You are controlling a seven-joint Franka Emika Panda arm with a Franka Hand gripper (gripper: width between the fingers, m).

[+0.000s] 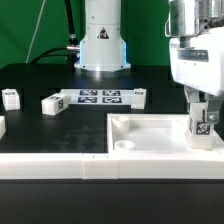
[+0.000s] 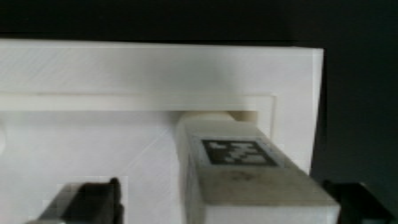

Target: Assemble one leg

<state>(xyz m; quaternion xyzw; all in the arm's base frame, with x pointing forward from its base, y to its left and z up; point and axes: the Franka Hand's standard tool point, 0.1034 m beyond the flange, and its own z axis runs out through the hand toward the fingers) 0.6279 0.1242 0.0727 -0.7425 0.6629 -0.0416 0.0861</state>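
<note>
The small chunky white plastic leg [image 1: 201, 128], tagged black-and-white, was seen upright in a corner of the large white square tray-like piece [image 1: 150, 136], at the exterior view's right, between the pincer [image 1: 201, 118] fingers. The pincer was not clamped on it. Another white post [image 1: 52, 103] and the marker board [image 1: 100, 97] were laid on the black counter [image 1: 60, 125].
</note>
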